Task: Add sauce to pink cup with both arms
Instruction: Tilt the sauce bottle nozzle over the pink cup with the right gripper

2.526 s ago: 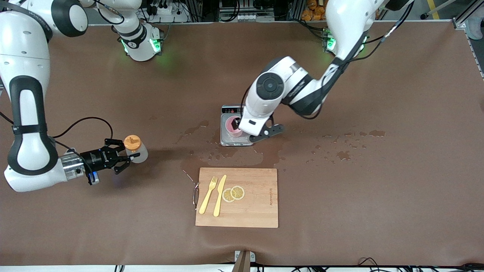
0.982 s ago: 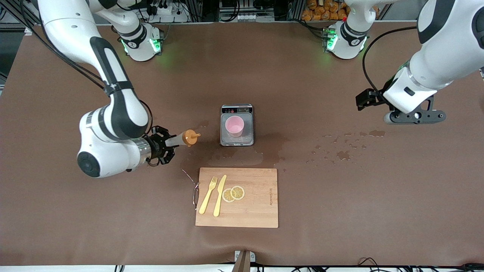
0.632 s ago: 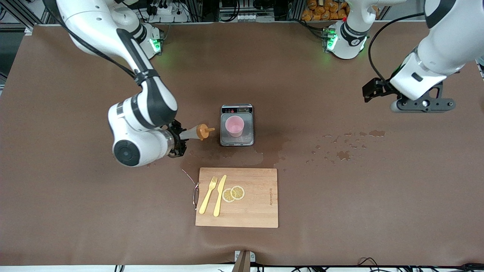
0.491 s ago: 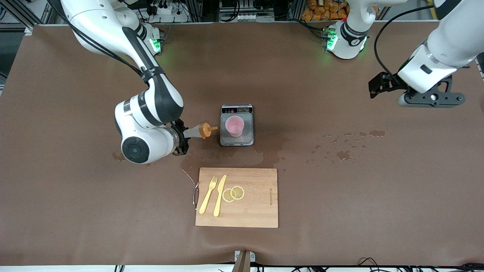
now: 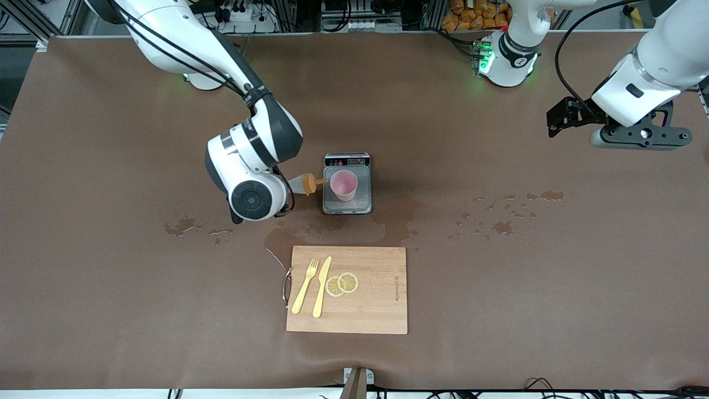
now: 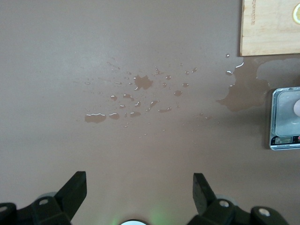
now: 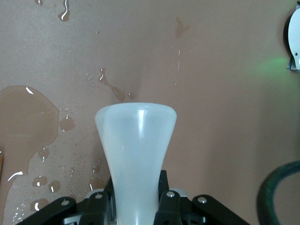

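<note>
right gripper (image 7: 136, 206) clamps sauce bottle (image 5: 304, 183), nozzle beside pink cup (image 5: 343, 185) | left gripper (image 6: 140, 187) spread wide over wet brown table (image 5: 498, 277), near its edge

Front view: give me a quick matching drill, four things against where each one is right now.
1. pink cup
2. sauce bottle
3. fork
4. left gripper

A. on the wooden board
B. on the scale
C. open, over bare table at the left arm's end
D. held in the shut right gripper

Pairs: 1-B, 2-D, 3-A, 4-C
</note>
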`<state>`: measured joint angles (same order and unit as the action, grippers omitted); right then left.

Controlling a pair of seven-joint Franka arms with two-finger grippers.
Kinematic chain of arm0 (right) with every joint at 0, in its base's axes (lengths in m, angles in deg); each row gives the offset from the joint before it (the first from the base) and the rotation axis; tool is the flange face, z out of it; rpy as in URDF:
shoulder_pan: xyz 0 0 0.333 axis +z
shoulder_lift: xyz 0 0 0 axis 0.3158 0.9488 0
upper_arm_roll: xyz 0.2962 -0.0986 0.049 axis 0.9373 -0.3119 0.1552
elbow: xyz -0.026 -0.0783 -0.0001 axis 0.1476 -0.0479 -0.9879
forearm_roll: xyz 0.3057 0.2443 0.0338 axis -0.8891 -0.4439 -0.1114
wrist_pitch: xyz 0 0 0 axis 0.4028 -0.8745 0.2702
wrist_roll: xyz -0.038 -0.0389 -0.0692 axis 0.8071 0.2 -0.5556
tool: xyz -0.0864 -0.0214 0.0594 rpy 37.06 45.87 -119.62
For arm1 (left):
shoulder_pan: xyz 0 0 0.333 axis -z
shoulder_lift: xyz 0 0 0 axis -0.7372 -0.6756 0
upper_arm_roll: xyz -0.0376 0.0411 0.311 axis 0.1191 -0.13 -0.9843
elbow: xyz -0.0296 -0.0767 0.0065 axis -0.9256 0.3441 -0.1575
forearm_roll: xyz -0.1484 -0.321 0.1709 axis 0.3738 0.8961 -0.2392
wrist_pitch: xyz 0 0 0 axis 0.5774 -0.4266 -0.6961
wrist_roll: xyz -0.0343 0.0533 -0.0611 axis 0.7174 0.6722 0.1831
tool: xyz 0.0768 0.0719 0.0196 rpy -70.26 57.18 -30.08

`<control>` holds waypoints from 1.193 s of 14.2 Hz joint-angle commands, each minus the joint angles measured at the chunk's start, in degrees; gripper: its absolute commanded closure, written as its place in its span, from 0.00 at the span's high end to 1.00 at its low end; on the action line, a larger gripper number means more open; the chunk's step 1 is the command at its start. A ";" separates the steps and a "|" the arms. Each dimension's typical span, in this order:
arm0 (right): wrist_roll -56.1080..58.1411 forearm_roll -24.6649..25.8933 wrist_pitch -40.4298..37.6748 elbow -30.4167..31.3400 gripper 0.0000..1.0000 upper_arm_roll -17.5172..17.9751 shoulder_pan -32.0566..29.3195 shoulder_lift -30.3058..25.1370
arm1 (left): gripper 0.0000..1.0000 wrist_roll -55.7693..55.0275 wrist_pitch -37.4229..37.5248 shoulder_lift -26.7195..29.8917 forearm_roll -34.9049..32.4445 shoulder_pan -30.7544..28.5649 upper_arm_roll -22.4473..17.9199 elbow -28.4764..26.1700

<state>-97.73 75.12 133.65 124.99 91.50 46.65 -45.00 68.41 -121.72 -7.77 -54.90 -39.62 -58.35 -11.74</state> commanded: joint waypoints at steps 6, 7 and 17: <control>-1.40 8.51 -7.91 -1.39 0.32 -0.51 1.56 -1.00 | 1.00 -0.15 3.19 1.30 0.65 0.73 0.02 2.69; -1.40 8.60 -8.35 -2.17 0.32 -0.51 1.38 -1.00 | 1.00 -0.24 3.28 1.39 0.12 1.26 0.62 2.86; -4.73 9.13 -11.87 -11.75 0.28 -0.68 1.82 3.73 | 1.00 -0.68 3.02 0.86 3.28 -2.34 1.33 2.77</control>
<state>-100.13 82.84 123.34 117.11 90.94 47.32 -43.43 67.66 -119.48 -6.59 -53.34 -41.02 -57.17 -9.77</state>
